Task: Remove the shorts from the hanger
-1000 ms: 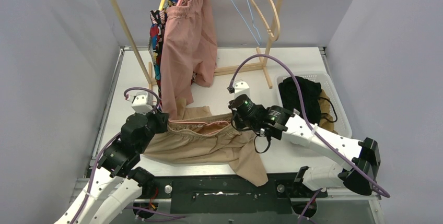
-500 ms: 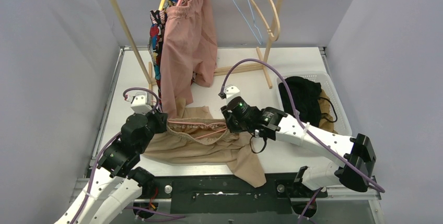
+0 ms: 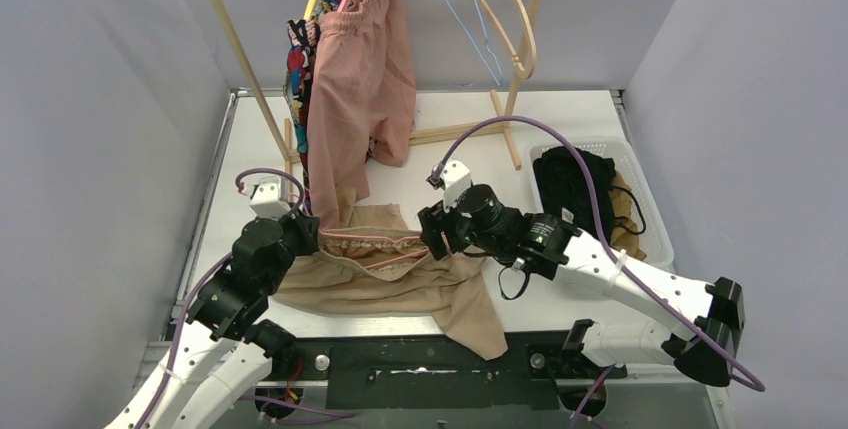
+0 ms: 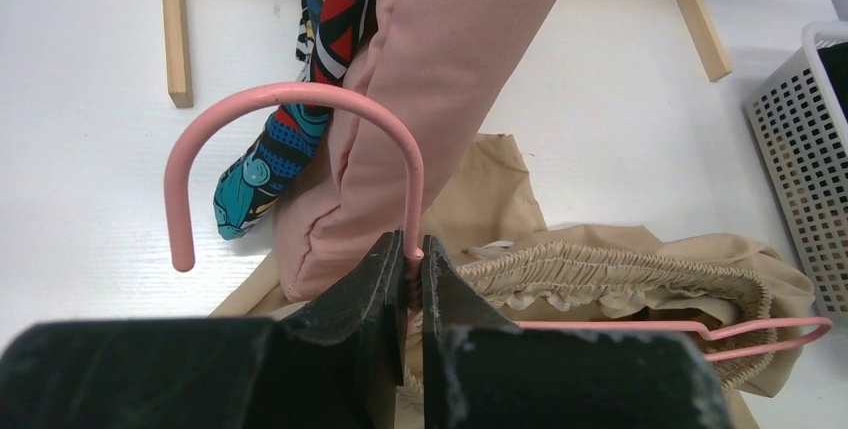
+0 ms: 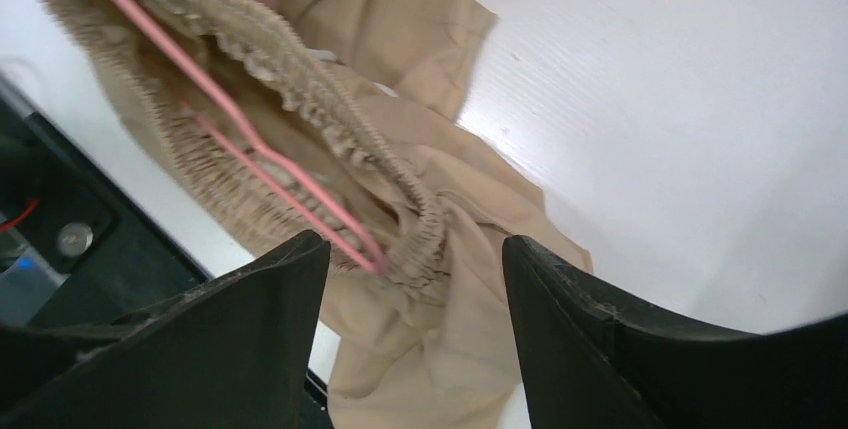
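On the table (image 3: 452, 111) at six o'clock, beige shorts (image 3: 392, 274) lie flat with a pink hanger (image 4: 290, 97) threaded through the waistband.
Left gripper (image 4: 412, 267) is clenched on the hanger's neck at the nine o'clock end. Right gripper (image 5: 412, 245) is released, jaws spread either side of the waistband's three o'clock end. Dusty pink shorts (image 3: 360, 79) hang from the rack (image 3: 236, 44) at eleven o'clock, and black shorts (image 3: 575, 184) sit in the basket (image 3: 655, 229) at three.
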`<state>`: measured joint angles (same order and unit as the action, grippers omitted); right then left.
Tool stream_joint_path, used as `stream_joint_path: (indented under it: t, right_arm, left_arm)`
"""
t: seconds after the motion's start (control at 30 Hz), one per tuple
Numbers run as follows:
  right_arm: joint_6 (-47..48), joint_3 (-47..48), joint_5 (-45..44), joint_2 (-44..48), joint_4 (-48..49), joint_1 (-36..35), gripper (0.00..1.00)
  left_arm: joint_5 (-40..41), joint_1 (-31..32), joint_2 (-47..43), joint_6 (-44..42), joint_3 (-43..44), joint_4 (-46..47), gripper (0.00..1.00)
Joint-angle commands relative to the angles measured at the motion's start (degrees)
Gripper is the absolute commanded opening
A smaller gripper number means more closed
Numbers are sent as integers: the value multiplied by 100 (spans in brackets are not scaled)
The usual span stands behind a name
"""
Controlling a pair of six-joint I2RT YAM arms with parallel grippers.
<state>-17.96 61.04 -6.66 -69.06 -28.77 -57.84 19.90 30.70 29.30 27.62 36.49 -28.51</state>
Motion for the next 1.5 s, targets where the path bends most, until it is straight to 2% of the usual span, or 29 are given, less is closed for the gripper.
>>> stream_joint_path:
  t: [0.0, 0.2, 0.43, 0.67, 0.73, 1.0, 1.13, 1.17, 1.23, 1.3, 1.4, 1.47]
  right_arm:
    - [707, -178, 1181, 144, 834, -27, 65]
    - [1227, 73, 2514, -366, 701, 102, 64]
    - [1320, 239, 3401, -543, 435, 358, 52]
    - [1310, 111, 3649, -432, 469, 456, 22]
    - [1303, 103, 3665, -425, 490, 471, 16]
    - [1293, 145, 3588, -380, 531, 539, 1]
    - [1272, 114, 3586, -224, 569, 564, 0]
    - [1282, 96, 3632, -182, 583, 571, 0]
    - [1286, 49, 3706, -96, 592, 582, 0]
    - [1265, -12, 3732, 16, 605, 597, 0]
    - [1202, -118, 3693, 147, 636, 639, 0]
    - [1138, -192, 3651, 247, 664, 687, 0]
  left_arm:
    - [-76, 9, -58, -81, -1, 286, 0]
    - [-322, 15, -163, -173, -51, 469, 0]
    - [-373, 12, -227, -186, -72, 505, 0]
    - [-368, 12, -164, -195, -63, 487, 0]
    - [-356, 14, -167, -195, -65, 479, 0]
    - [-342, 14, -179, -203, -66, 462, 0]
    - [-402, 14, -203, -253, -56, 441, 0]
    - [-438, 7, -212, -268, -48, 436, 1]
    - [-529, 15, -230, -318, -39, 430, 13]
    - [-602, 14, -254, -327, -37, 417, 34]
    - [-656, 14, -284, -344, -22, 393, 50]
    - [-678, 13, -298, -345, -4, 367, 56]
